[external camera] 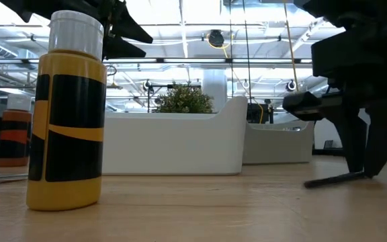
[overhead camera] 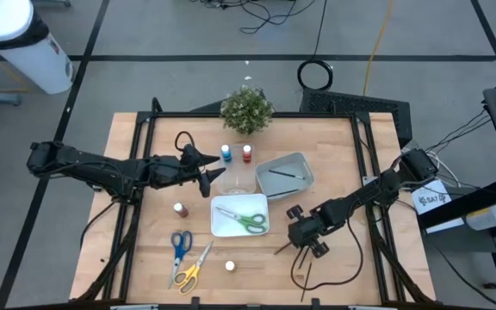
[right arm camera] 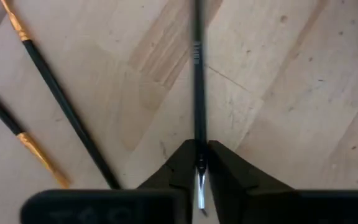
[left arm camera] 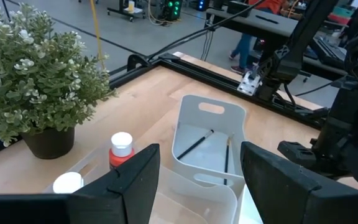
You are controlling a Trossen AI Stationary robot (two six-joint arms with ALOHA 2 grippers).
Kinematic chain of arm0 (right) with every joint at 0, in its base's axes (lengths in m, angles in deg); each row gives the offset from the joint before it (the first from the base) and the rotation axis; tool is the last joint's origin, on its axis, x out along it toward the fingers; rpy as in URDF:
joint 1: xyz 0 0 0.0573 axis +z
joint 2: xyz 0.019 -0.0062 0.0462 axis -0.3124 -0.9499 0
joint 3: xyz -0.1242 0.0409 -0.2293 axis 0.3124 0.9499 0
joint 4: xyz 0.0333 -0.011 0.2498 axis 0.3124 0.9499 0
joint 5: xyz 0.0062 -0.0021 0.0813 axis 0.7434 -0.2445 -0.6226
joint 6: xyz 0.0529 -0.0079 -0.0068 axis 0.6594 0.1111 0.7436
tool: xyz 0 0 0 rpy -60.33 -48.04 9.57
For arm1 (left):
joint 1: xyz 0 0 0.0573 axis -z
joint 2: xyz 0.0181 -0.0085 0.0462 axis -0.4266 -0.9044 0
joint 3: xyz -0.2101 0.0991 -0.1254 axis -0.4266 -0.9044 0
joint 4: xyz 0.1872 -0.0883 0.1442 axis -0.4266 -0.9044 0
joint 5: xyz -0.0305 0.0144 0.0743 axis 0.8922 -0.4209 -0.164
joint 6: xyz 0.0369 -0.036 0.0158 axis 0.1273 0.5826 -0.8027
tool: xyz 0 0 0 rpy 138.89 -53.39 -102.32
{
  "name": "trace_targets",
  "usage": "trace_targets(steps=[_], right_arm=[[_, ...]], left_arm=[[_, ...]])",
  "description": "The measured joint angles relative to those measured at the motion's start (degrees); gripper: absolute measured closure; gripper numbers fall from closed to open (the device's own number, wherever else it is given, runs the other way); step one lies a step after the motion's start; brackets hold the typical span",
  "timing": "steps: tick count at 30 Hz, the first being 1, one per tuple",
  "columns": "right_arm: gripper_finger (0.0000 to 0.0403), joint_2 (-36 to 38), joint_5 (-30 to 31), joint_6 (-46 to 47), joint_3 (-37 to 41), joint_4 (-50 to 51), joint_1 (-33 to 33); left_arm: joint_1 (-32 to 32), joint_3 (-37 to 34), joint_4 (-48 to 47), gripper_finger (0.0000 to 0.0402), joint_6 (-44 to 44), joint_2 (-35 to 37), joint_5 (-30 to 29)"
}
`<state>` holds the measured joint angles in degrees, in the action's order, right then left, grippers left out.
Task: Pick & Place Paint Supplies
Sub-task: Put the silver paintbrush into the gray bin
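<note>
My right gripper [overhead camera: 302,244] is near the table's front right, shut on a thin dark brush [right arm camera: 197,74]. Two more brushes [right arm camera: 48,81] lie on the wood beside it. My left gripper [overhead camera: 210,177] hovers open over a clear tray [overhead camera: 238,179], touching nothing. A white tray [overhead camera: 227,226] holds green-handled scissors [overhead camera: 250,221]. A grey tray [overhead camera: 298,164] holds brushes [left arm camera: 194,144]. Blue [overhead camera: 226,153], red [overhead camera: 247,153] and brown [overhead camera: 180,209] bottles stand upright, as does a yellow one [external camera: 69,114]. Blue [overhead camera: 179,244] and yellow scissors [overhead camera: 191,270] lie flat near the front edge. My right gripper pinches the dark brush between its two fingers [right arm camera: 182,168], at the end with the silver ferrule [right arm camera: 201,190]. The fingers come down from above. The brush slants low over the wood, and its free end [external camera: 309,183] rests on the table.
A potted plant [overhead camera: 246,108] stands at the table's far edge, behind the bottles. Black cable loops stand off my left gripper [overhead camera: 183,140] and hang from my right arm. Bare wood shows along the table's right side.
</note>
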<state>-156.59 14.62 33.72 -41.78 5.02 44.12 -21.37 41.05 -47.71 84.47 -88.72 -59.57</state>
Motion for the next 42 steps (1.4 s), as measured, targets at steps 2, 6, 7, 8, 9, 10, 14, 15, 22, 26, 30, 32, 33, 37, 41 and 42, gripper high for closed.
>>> trace_targets(steps=[2,6,7,8,9,10,14,15,22,26,30,32,33,37,41,42], right_arm=[[0.0391,-0.01,-0.02,-0.06,0.00,0.18,0.02],[0.0395,-0.05,0.07,-0.08,0.02,0.24,-0.04],[0.0395,-0.05,0.07,-0.05,0.02,0.29,-0.06],[0.0397,-0.05,0.07,-0.03,0.05,0.25,-0.04],[0.0398,-0.05,0.12,-0.03,0.07,0.13,-0.04],[0.0398,-0.06,0.22,-0.01,0.07,-0.18,-0.04],[0.0400,0.58,0.48,0.19,0.11,-3.35,-0.04],[0.0400,1.27,0.54,0.09,0.13,-3.75,-0.04],[0.0402,9.06,4.06,1.74,0.20,-4.21,-0.44],[0.0402,14.42,6.62,3.40,0.26,-3.73,-1.06],[0.0402,20.03,7.65,2.74,0.26,-3.32,-2.65],[0.0402,22.56,9.32,2.79,0.24,-3.00,-3.99],[0.0402,23.76,10.02,3.14,0.24,-2.93,-4.91],[0.0402,26.61,11.89,5.04,0.15,-1.56,-10.21],[0.0402,26.43,12.66,3.96,0.15,3.01,-17.07],[0.0402,25.90,12.62,3.82,0.15,3.46,-18.83]], left_arm=[[0.00,0.00,0.00,0.0165,0.00,0.00,0.02],[0.00,0.00,0.00,0.0165,0.02,0.00,0.02],[0.00,0.00,0.00,0.0165,0.04,0.00,0.02],[0.00,0.00,0.00,0.0165,0.04,0.00,0.04],[0.00,0.00,0.00,0.0165,0.05,0.00,0.04],[0.00,0.00,0.00,0.0165,0.09,0.00,0.04],[0.00,0.00,0.00,0.0165,0.11,0.00,0.08],[0.00,0.00,0.00,0.0165,0.11,0.00,0.08],[0.00,0.00,0.02,0.0165,0.09,0.00,0.15],[0.00,0.00,0.02,0.0165,0.09,0.00,0.15],[0.00,0.00,0.02,0.0165,0.07,0.00,0.15],[0.00,0.00,0.02,0.0165,0.06,0.00,0.15],[0.00,0.00,0.02,0.0165,0.06,0.00,0.15],[0.00,0.00,0.02,0.0165,0.08,0.00,0.15],[0.00,0.00,0.02,0.0165,0.06,0.00,0.15],[0.00,0.00,0.02,0.0165,0.06,0.00,0.15]])
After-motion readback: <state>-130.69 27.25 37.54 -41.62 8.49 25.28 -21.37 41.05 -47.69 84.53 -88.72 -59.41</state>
